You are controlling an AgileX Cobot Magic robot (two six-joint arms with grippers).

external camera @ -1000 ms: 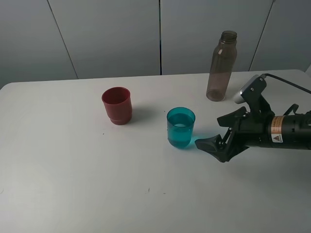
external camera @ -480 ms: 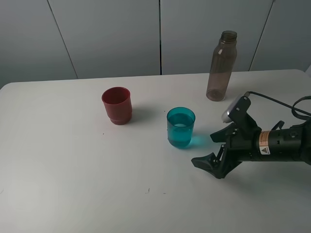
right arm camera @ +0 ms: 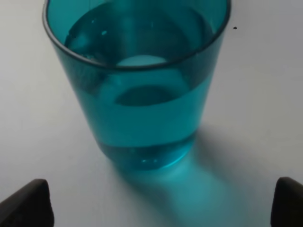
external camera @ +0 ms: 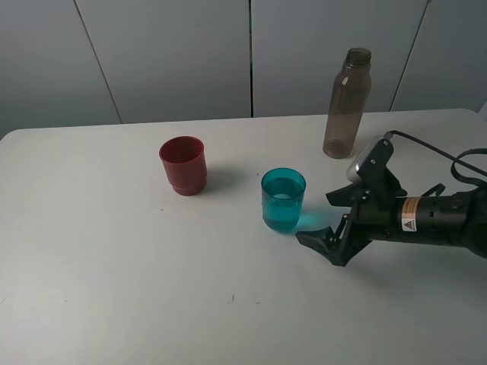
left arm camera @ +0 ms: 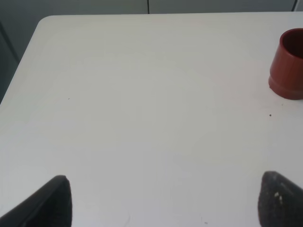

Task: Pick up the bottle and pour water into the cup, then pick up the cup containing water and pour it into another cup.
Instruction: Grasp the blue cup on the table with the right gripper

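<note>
Nearest, only the dark tips of the left pincer (left arm camera: 166,202) show, cut off, spread wide above the surface (left arm camera: 142,94). The right pincer (external camera: 316,218), on a low, level arm (external camera: 434,217), gapes empty just beside the water-filled cup (external camera: 283,200); another cup (external camera: 183,165) and the bottle (external camera: 346,106) stand farther back.

Open table (external camera: 114,266) lies between my right gripper (external camera: 312,217) and the teal cup (external camera: 283,201), fingers spread wide; the bottle (external camera: 346,106) stands well aside, the red cup (external camera: 183,166) beyond.
</note>
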